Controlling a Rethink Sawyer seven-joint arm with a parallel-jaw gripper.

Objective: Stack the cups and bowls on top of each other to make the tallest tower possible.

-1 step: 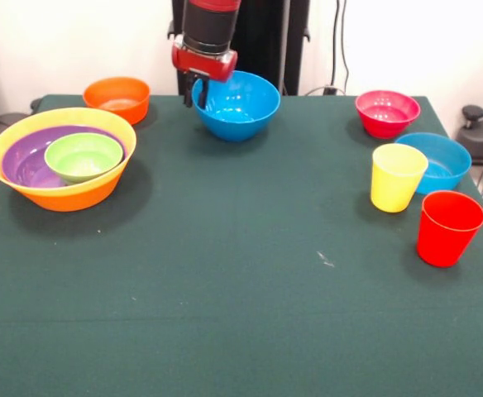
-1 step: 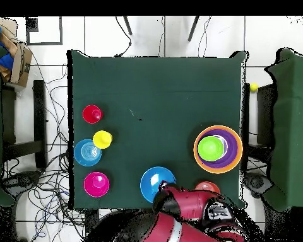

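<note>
You have a wide bare stretch of green table [image 1: 225, 273] across the middle and the whole near side in the front view, with nothing standing on it. On that view's left, the tower [image 1: 62, 159] blocks the edge, and the orange bowl [image 1: 117, 98] sits just behind it. On the right, the red cup [image 1: 448, 227], yellow cup [image 1: 397, 177] and a blue bowl [image 1: 437, 161] crowd together, the yellow cup touching or nearly touching the bowl; the pink bowl [image 1: 387, 112] stands behind them. At the far middle, the gripper [image 1: 198, 89] hangs at the rim of the other blue bowl [image 1: 240, 105], closing that spot.
</note>
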